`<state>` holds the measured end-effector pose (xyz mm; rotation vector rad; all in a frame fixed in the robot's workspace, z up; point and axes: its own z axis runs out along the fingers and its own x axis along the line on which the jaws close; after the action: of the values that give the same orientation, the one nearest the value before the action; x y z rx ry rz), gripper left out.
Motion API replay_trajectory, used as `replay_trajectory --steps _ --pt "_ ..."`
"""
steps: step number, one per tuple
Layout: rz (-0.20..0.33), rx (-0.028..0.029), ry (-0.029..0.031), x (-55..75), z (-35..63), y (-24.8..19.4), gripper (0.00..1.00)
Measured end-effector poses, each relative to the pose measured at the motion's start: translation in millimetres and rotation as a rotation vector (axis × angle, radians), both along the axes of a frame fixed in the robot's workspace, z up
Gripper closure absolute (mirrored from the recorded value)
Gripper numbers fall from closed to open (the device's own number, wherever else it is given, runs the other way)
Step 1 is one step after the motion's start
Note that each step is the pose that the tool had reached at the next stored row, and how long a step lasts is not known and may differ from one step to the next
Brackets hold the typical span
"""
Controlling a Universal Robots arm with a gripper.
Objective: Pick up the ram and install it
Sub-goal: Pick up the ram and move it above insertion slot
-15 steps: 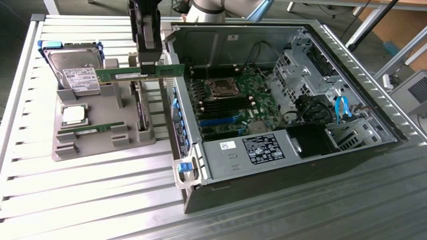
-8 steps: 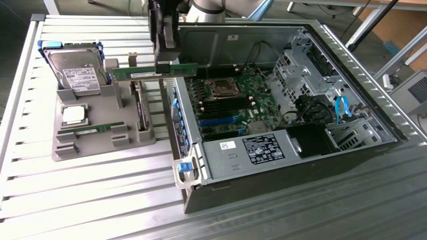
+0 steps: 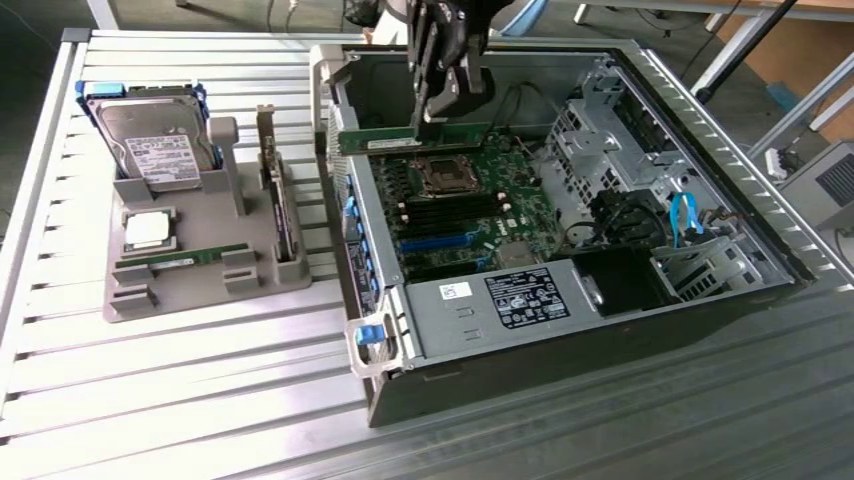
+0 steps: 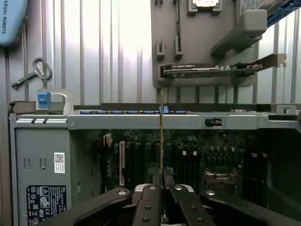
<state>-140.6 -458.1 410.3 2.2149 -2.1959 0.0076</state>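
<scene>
**Ram gripped above the open case**

The words "UNIVERSAL ROBOTS" run, partly cut off, along a blue housing (image 4: 9, 23) in the wrist view. The power supply (image 3: 534, 295) carries one black and one white label, their print too small to read. The sticker on the hard drive (image 3: 158, 140) is no clearer.

There are two green memory sticks. One is the ram (image 3: 387, 138) (image 4: 161, 136), and the second stick (image 3: 187, 258) stands on its long edge in the grey tray (image 3: 174, 290). That tray also holds the one hard drive, one processor (image 3: 147, 230) and one upright expansion card (image 3: 278, 205). One key (image 4: 33, 74) lies on the slatted surface (image 3: 200, 400).

The gripper (image 3: 430, 112) (image 4: 161, 175) is drawn narrow, clamping the ram's upper edge. The stick hangs level above the computer case (image 3: 561, 350), over the far end of the motherboard (image 3: 454, 215). It does not touch the board.
</scene>
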Motion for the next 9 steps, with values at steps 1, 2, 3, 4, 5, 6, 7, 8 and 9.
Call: replay_trajectory --steps 1,2,3,4,5,6,7,8,9 --pt "0.000 -0.0006 0.0001 2.9 0.0 0.0 0.87" --pt "0.000 -0.0006 0.0000 9.7 -0.1 0.0 0.87" --pt "0.000 -0.0006 0.0000 14.7 -0.1 0.0 0.87" --pt "0.000 -0.0006 0.0001 19.5 -0.1 0.0 0.87" --pt "0.000 -0.0006 0.0000 23.3 -0.1 0.0 0.87" --pt "0.000 -0.0006 0.0001 28.9 -0.1 0.0 0.87" --pt "0.000 -0.0006 0.0000 33.8 -0.1 0.0 0.87" --pt "0.000 -0.0006 0.0001 39.9 -0.1 0.0 0.87" --pt "0.000 -0.0006 0.0001 44.4 -0.1 0.0 0.87"
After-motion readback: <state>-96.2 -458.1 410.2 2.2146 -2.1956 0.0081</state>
